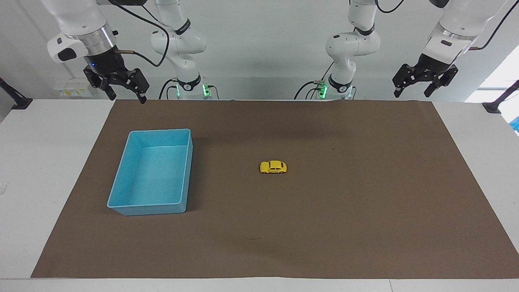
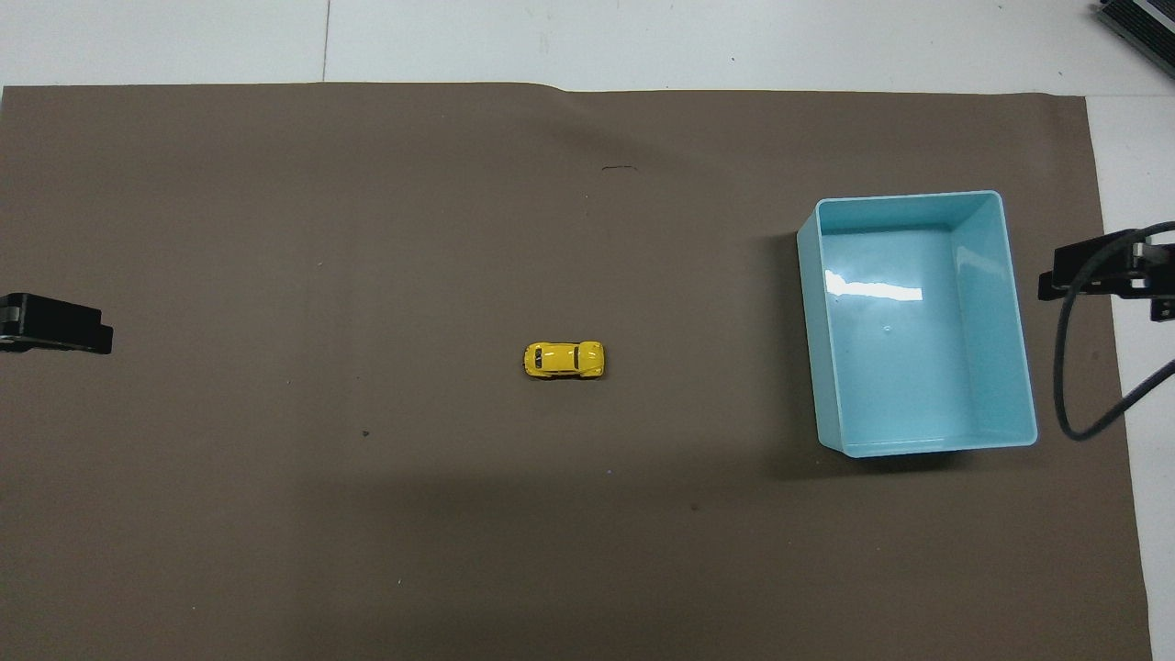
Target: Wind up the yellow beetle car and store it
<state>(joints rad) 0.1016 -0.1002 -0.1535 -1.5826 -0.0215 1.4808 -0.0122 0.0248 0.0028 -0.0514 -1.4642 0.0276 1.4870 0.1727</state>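
The yellow beetle car (image 1: 273, 167) (image 2: 564, 360) stands on its wheels near the middle of the brown mat, with nothing touching it. An empty blue bin (image 1: 154, 174) (image 2: 918, 367) sits beside it toward the right arm's end of the table. My right gripper (image 1: 126, 96) hangs open and empty, raised above the mat's edge at the bin's end. At the other end my left gripper (image 1: 412, 93) is also raised, open and holding nothing. Both grippers are well away from the car.
A brown mat (image 1: 324, 223) covers most of the white table (image 1: 40, 162). A dark device (image 2: 1138, 23) lies at the table's corner farthest from the robots, at the right arm's end. A cable (image 2: 1069, 386) loops down by the right gripper.
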